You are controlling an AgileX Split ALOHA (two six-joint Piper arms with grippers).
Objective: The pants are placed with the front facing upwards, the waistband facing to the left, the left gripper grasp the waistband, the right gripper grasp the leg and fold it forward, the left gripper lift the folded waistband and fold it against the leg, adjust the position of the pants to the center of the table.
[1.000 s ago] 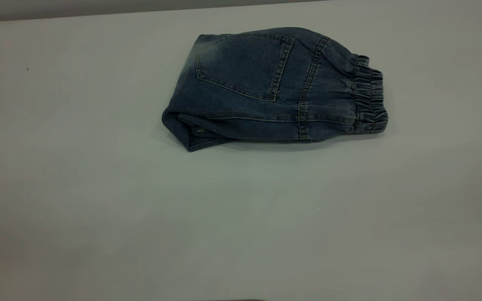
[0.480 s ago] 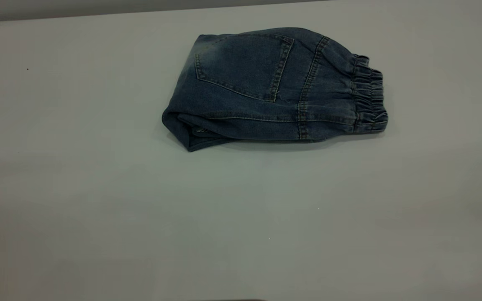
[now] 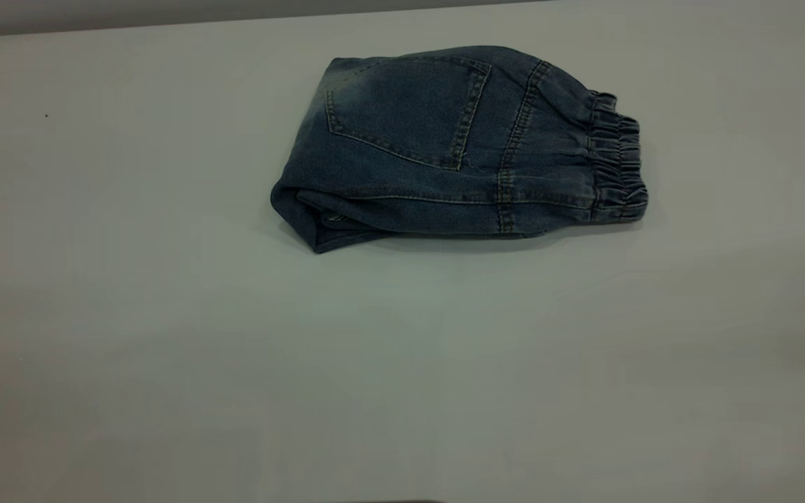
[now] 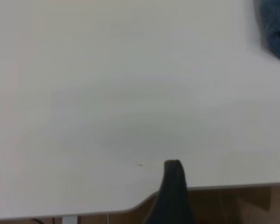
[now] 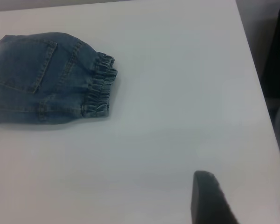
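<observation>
The blue denim pants (image 3: 444, 147) lie folded in a compact bundle on the white table (image 3: 165, 314), toward the far side, with the back patch pocket (image 3: 409, 108) facing up. Its ruffled waistband (image 3: 615, 164) points to the right in the exterior view. The leg is tucked underneath, with only a folded edge (image 3: 318, 227) showing at the bundle's left. Neither gripper appears in the exterior view. A black part of my left gripper (image 4: 173, 191) hangs over the table's edge, far from the pants (image 4: 275, 28). My right gripper (image 5: 206, 198) is over bare table, well away from the waistband (image 5: 100, 88).
The table's far edge (image 3: 165, 24) runs just behind the pants. In the left wrist view the table's edge (image 4: 233, 185) has brown floor beyond it. In the right wrist view the table's side edge (image 5: 254, 70) is near.
</observation>
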